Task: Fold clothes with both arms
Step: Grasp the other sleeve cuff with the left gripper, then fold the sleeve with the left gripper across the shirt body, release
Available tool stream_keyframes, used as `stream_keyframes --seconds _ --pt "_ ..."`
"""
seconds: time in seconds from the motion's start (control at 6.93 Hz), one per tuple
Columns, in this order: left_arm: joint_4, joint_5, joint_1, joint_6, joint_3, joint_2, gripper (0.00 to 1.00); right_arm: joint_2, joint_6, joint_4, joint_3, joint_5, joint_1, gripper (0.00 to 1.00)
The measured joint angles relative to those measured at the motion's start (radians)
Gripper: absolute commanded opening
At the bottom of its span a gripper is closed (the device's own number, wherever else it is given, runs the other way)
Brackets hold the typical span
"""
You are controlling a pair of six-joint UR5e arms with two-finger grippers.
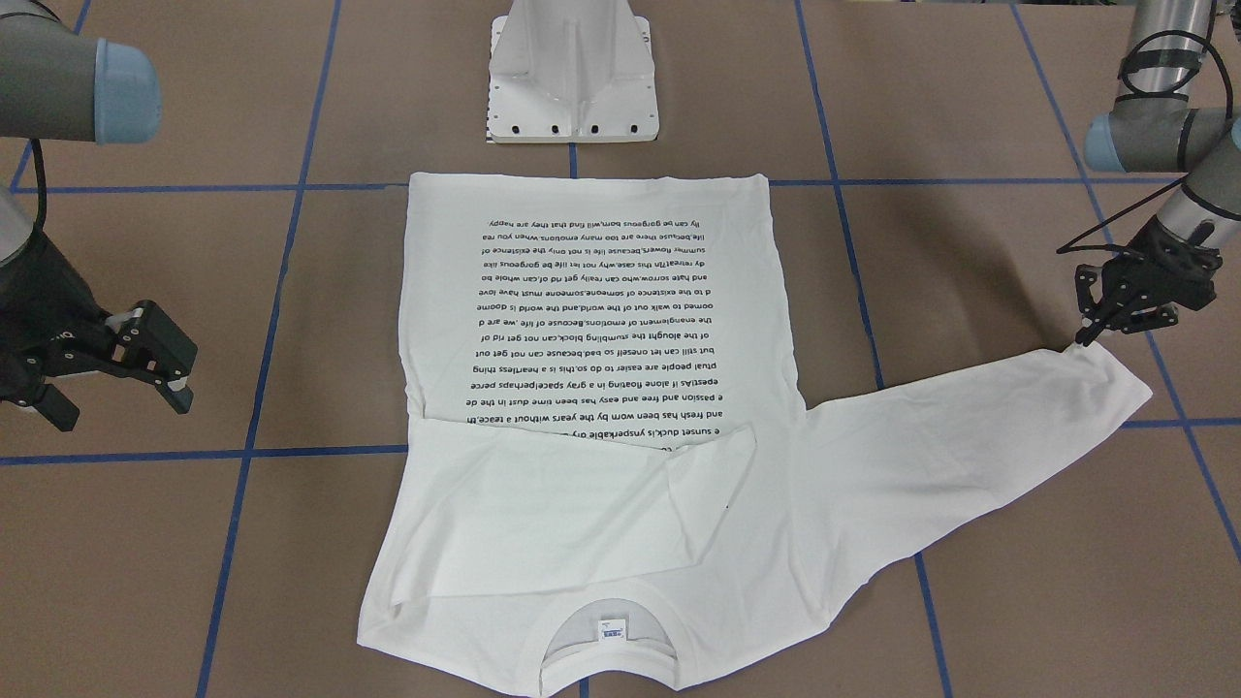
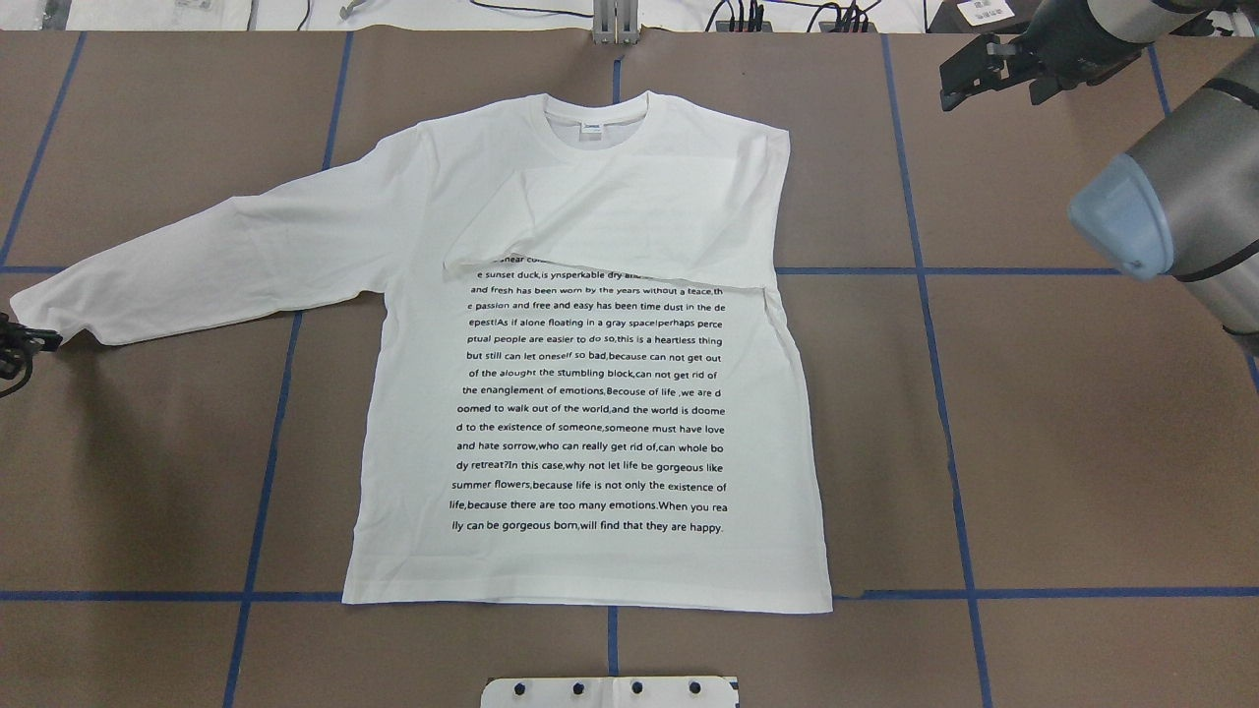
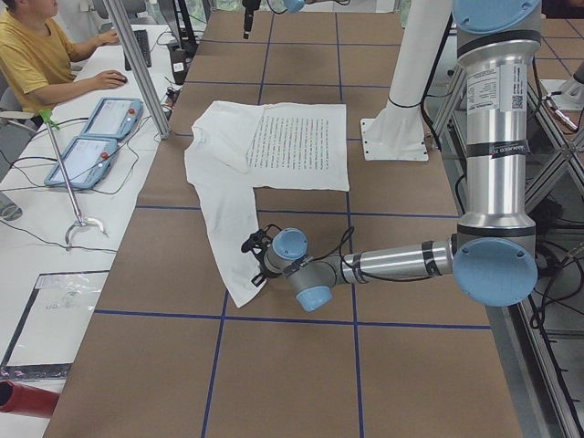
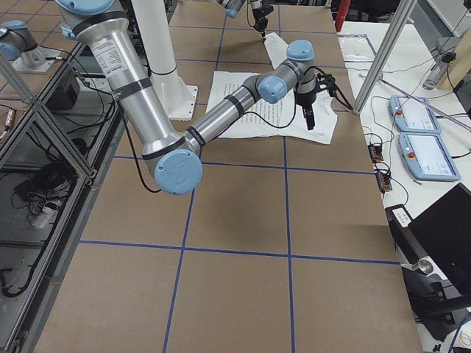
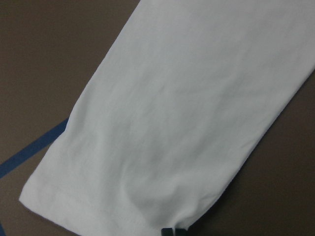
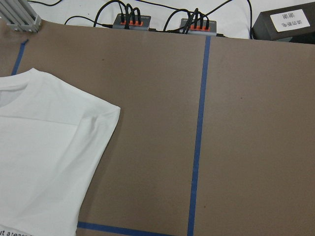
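The white long-sleeved T-shirt lies flat on the brown table, black text up, collar and neck tag at the far edge. One sleeve is folded across the chest. The other sleeve stretches out flat to my left. My left gripper sits at that sleeve's cuff, low on the table and shut on the cuff's corner. The left wrist view shows the cuff and both fingertips. My right gripper is open and empty, held above bare table beside the shirt's shoulder.
The white pedestal base stands just behind the shirt's hem. Blue tape lines cross the brown table. Power strips lie along the far edge. An operator sits by two teach pendants beyond it.
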Motion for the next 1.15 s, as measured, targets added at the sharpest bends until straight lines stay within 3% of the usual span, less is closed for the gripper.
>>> stream_keyframes --seconds 0.43,0.87,1.15 --pt "0.057 -0.002 -0.045 -0.136 -0.135 -0.102 0.00 -0.009 0.001 -0.001 0.004 0.000 0.000 1.00" --pt "0.330 0.002 -0.043 -0.387 -0.194 -0.399 0.00 -0.014 0.002 0.000 0.004 -0.001 0.000 1.00" --pt "0.410 0.025 0.024 -0.609 -0.192 -0.571 0.00 -0.014 0.003 0.000 0.004 -0.001 0.000 1.00"
